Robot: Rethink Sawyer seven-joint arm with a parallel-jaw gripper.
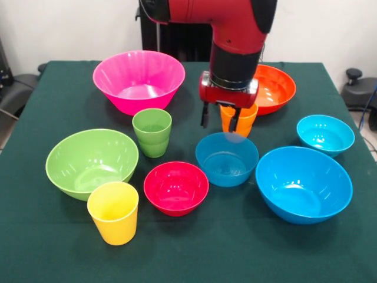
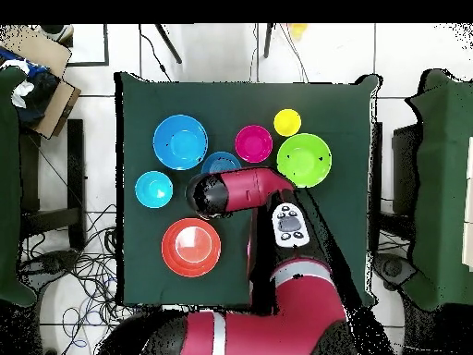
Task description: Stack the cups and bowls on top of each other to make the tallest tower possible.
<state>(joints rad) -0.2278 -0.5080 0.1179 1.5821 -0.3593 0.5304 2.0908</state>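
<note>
You will find no brand, label or readable writing on any cup or bowl; the only marked thing is a white button panel (image 2: 290,225) on the arm (image 2: 242,191) in the overhead view, too small to read. In the front view the gripper (image 1: 221,121) hangs at the orange cup (image 1: 239,119), one dark finger (image 1: 205,114) to the side of the cup and the other across its front; whether the jaws pinch the cup or merely straddle it you cannot tell. That cup stands between the orange bowl (image 1: 275,88) and the middle blue bowl (image 1: 227,158). The front view alone gives you the orange cup, the green cup (image 1: 152,132) and the pink bowl (image 1: 139,80), because from above the arm covers all three. From above you do see the orange bowl (image 2: 191,247), large blue bowl (image 2: 180,141), small cyan bowl (image 2: 153,189), red bowl (image 2: 254,143), yellow cup (image 2: 287,122) and light green bowl (image 2: 304,159), plus a sliver of the middle blue bowl (image 2: 219,162) beside the arm. Every piece sits apart on the green tablecloth (image 1: 247,247), upright and open side up, nothing stacked yet. In front, the yellow cup (image 1: 113,212) is nearest the camera, just below the light green bowl (image 1: 92,163), with the red bowl (image 1: 176,187) beside it, the large blue bowl (image 1: 303,184) and the small cyan bowl (image 1: 325,134).
</note>
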